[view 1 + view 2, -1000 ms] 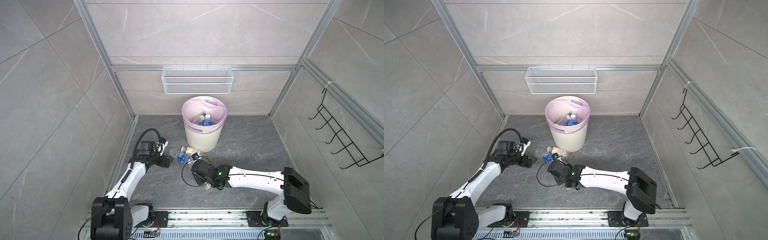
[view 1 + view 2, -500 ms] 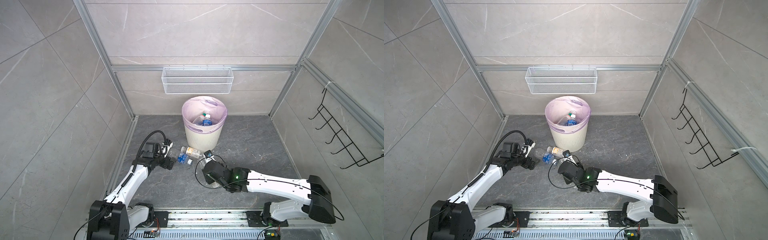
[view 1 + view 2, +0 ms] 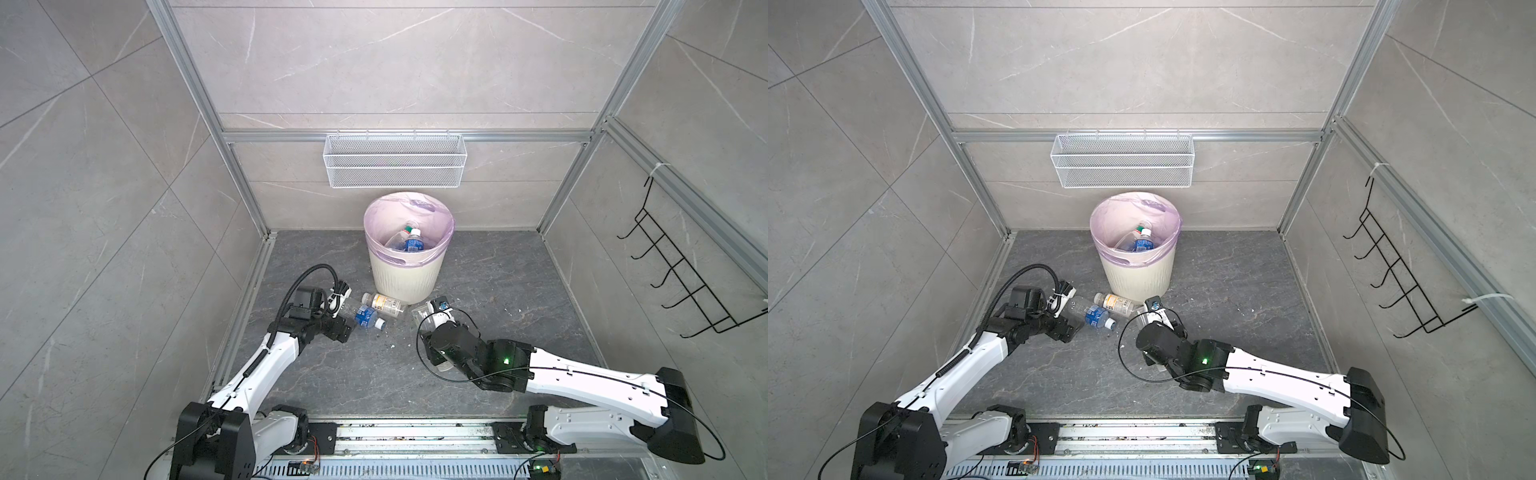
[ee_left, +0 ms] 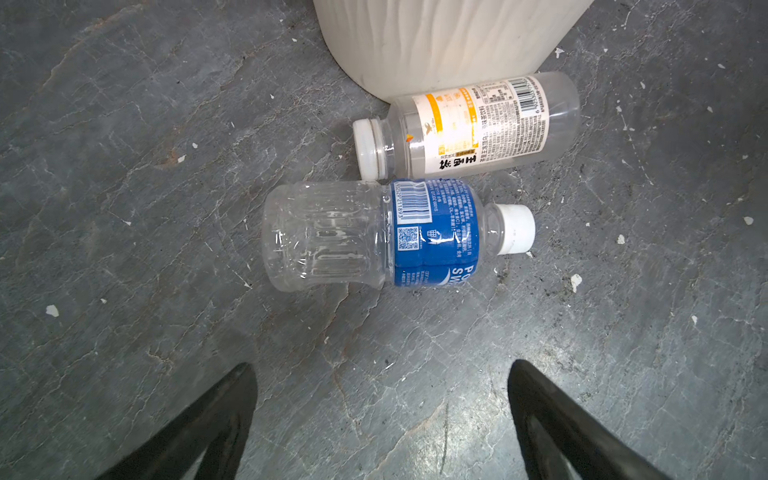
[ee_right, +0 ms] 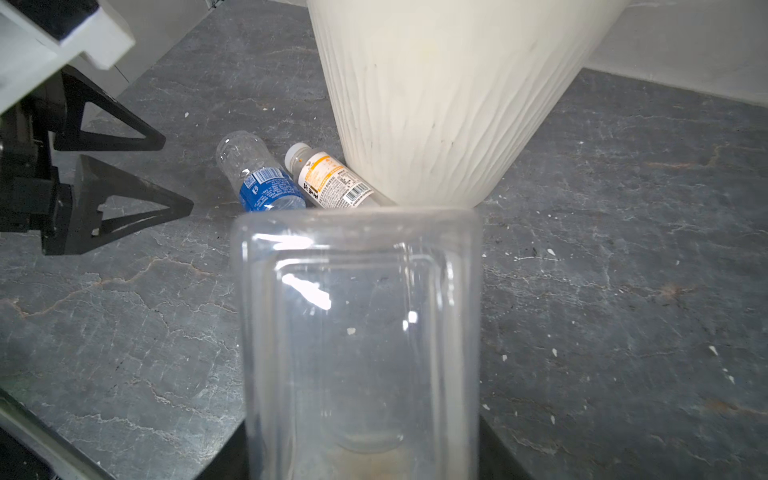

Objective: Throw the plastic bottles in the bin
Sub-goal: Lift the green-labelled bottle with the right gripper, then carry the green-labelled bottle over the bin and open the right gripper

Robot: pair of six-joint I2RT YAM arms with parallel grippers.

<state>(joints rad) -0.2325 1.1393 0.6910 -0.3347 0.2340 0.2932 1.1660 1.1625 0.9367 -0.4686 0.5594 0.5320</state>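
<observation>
Left wrist view: left gripper (image 4: 380, 365) is spread wide, with both black fingers (image 4: 216, 415) at the bottom of the frame and nothing between them, over the grey floor (image 4: 124, 208). Just above the tips, at centre frame, the blue-label bottle (image 4: 395, 232) lies on its side, white cap to the right. Touching it from above is the orange-label bottle (image 4: 469, 124), also on its side, cap to the left, lying by the foot of the bin (image 4: 436, 41) at top centre.

Right gripper (image 3: 434, 311), near the centre of a top view just below the bin's base, is clenched on the clear square bottle (image 5: 361, 332). That bottle fills the lower centre of the right wrist view, and the pads are mostly hidden behind it.

Both top views show the bin upright at the back centre of the floor, pink liner over the rim. More bottles (image 3: 409, 243) are inside, one with a blue label. White wire basket (image 3: 395, 160) hangs on the wall above the bin.
</observation>
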